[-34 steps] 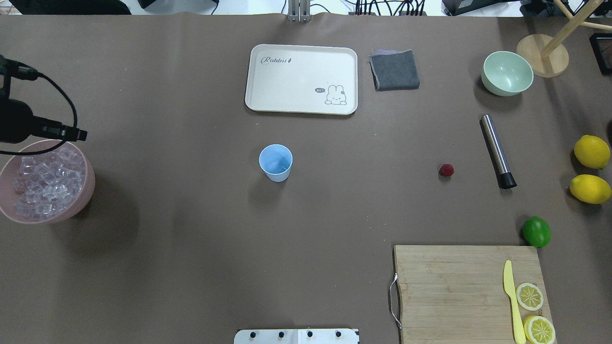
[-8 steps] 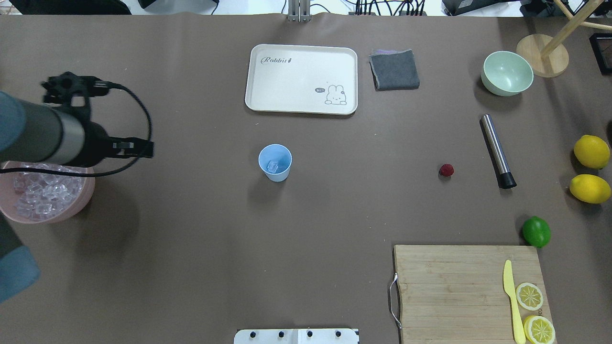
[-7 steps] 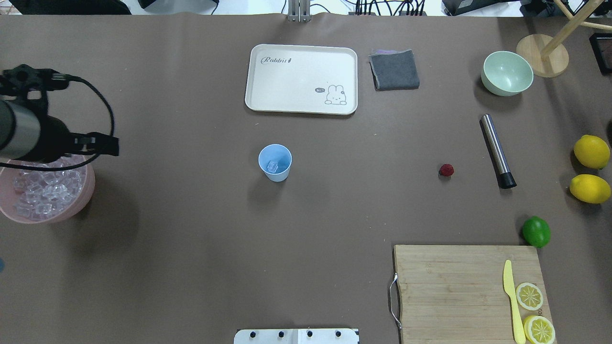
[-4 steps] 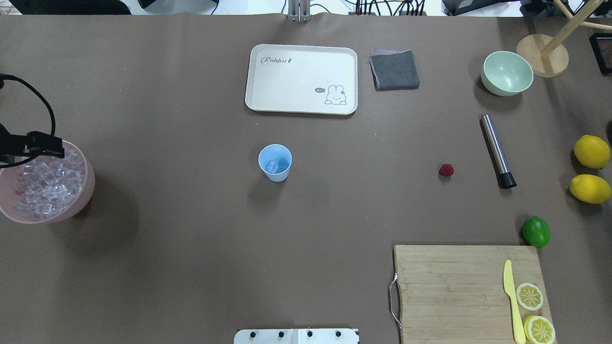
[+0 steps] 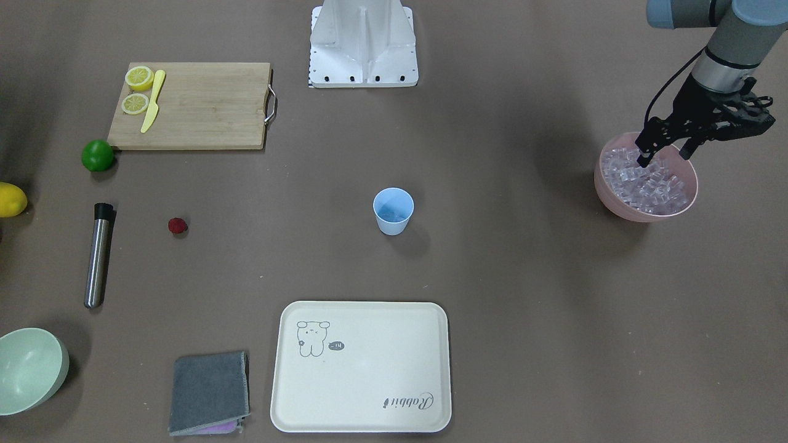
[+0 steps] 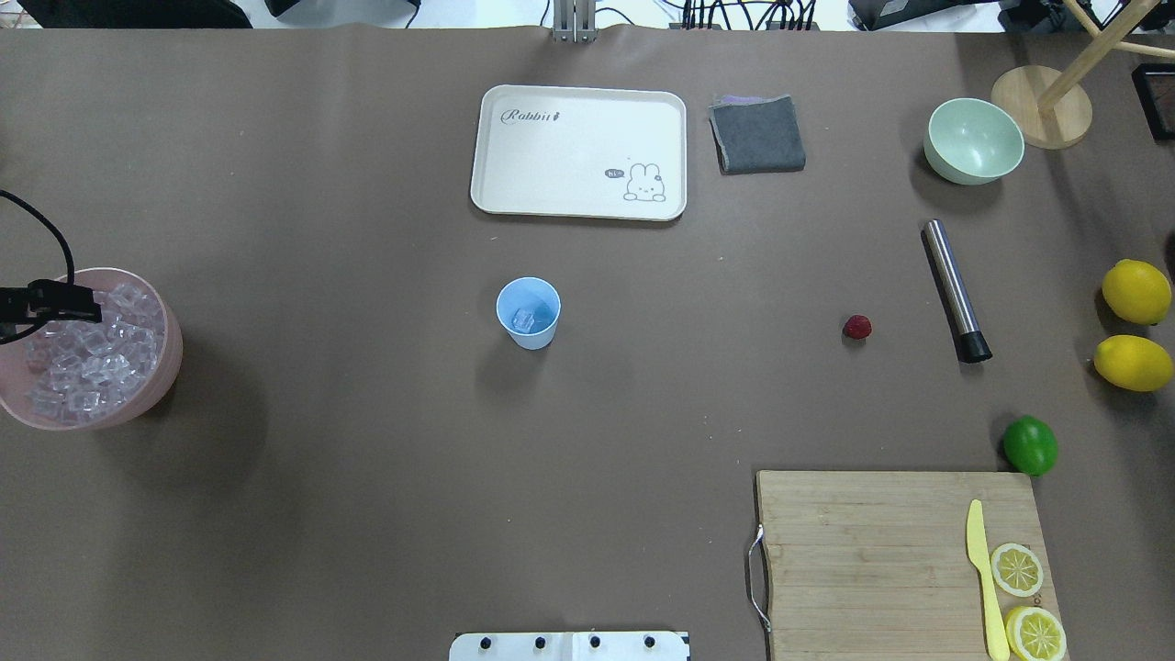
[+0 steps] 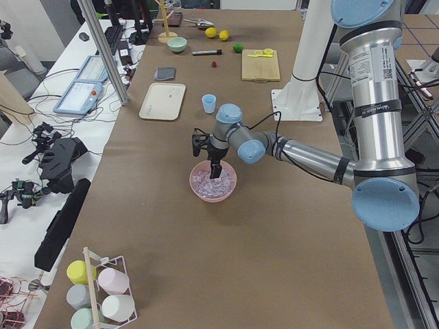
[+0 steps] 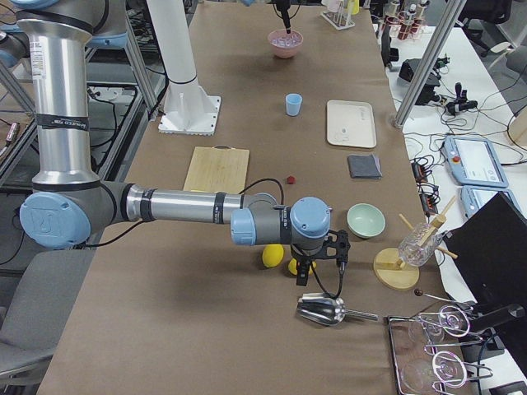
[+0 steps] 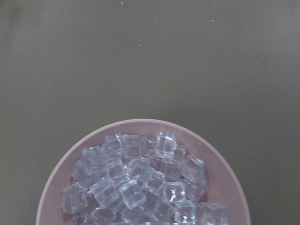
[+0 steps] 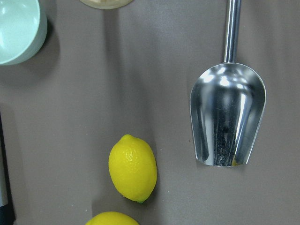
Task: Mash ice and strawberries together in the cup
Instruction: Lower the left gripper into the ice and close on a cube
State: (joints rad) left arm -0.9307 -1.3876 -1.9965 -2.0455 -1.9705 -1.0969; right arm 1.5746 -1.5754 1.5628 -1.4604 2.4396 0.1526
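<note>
Cup upright mid-bench, one cube of ice at the bottom, nothing else inside. Strawberry loose on the bench, well right of the cup in the overhead view, just left of the steel muddler. Rest of the ice heaped in the pink bowl at the left edge of the bench.

Left gripper over that bowl, fingers spread wide, tips still well above the ice, nothing held. Right gripper off at the right end of the bench, above a lemon and a metal scoop. Also spread wide.

Judged stage: early, going for another cube. Berry and mashing not yet done.

Failure modes from here:
- Slick, small, tightly packed cubes: likely to squirt out on closing, or two wedged together and one dropped in transit.
- Too deep a push: bowl shoved or tipped, cubes over the rim.
- Light tapered cup: easy to knock over on a low or off-centre release.
- Later, mashing with no second arm bracing the cup: probable tip or slide.
</note>
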